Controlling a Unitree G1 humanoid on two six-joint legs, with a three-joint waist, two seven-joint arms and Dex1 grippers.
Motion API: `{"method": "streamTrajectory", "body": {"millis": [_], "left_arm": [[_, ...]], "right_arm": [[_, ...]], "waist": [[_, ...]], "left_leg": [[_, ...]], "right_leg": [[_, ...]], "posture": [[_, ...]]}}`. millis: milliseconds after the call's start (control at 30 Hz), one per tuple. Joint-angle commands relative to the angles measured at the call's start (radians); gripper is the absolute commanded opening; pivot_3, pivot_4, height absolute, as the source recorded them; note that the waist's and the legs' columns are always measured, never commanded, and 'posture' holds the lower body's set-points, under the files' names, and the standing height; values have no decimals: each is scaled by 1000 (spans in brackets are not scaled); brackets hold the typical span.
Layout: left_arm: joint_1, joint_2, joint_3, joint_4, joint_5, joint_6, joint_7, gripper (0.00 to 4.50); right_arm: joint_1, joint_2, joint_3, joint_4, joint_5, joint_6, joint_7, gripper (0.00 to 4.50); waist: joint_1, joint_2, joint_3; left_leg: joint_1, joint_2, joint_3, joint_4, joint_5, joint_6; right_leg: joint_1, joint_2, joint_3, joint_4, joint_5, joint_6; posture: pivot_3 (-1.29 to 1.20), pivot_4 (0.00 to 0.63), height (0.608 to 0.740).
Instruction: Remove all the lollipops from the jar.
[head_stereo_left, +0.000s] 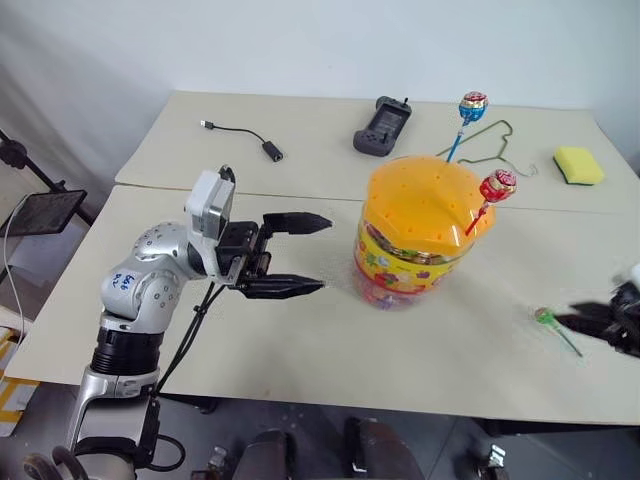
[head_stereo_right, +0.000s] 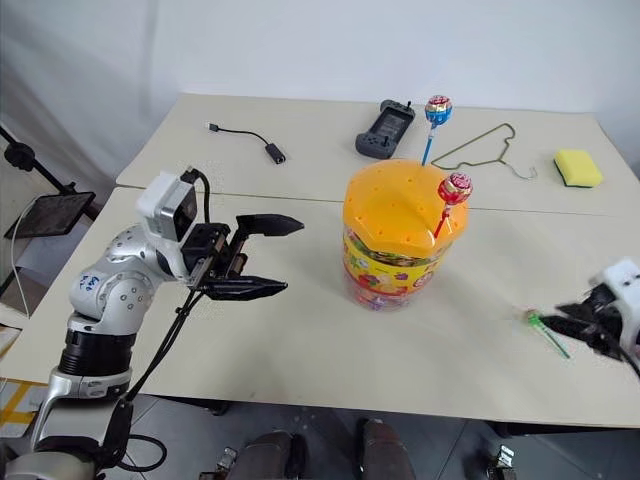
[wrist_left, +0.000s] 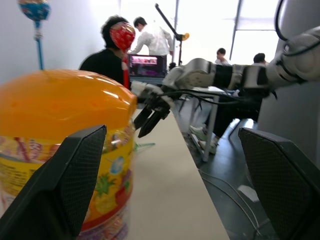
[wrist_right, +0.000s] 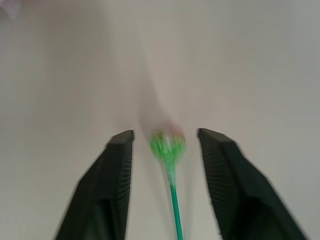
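The jar (head_stereo_left: 420, 235) stands upright near the middle of the counter (head_stereo_left: 300, 340), its domed orange lid on. Two lollipops stick up out of the lid: a blue lollipop (head_stereo_left: 472, 104) on a blue stick at the far side and a red lollipop (head_stereo_left: 498, 186) on a red stick at the robot's right edge of the dome. A green lollipop (head_stereo_left: 545, 317) lies flat on the counter well to the right of the jar, its stick pointing toward the right gripper (head_stereo_right: 560, 322). In the right wrist view that gripper's two black fingers (wrist_right: 107, 185) stand apart on either side of the green candy, with a gap on each side, not pressing it. The left gripper (head_stereo_left: 315, 255) hangs above the counter to the left of the jar, pointing at it, its fingers spread wide and holding nothing, near the jar but not touching. At the back of the counter lie a black cable (head_stereo_left: 240, 135), a black controller (head_stereo_left: 382, 125), a wire hanger (head_stereo_left: 500, 145) and a yellow sponge (head_stereo_left: 578, 165).
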Motion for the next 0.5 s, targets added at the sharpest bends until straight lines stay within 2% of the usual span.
{"method": "streamTrajectory", "body": {"millis": [33,267,500], "left_arm": [[-19,-36,80,2,-88,36,74,4500],[-46,-78,137,36,-160,99,148,4500],[-68,-80,110,70,-142,115,116,4500]], "right_arm": [[-84,92,-126,-195,198,-58,70,2519],[-189,223,-94,-498,448,23,-107,2519],[-213,267,-4,-617,521,26,-165,2519]], "waist": [[-1,0,0],[5,-1,1],[6,-1,1]], "left_leg": [[0,0,0,0,0,0],[0,1,-3,0,1,-3],[-1,0,-4,-1,0,-3]], "right_leg": [[0,0,0,0,0,0],[0,-1,-2,1,0,0],[0,-2,-2,0,0,0]], "posture": [[0,150,740],[0,150,740],[0,150,740]]}}
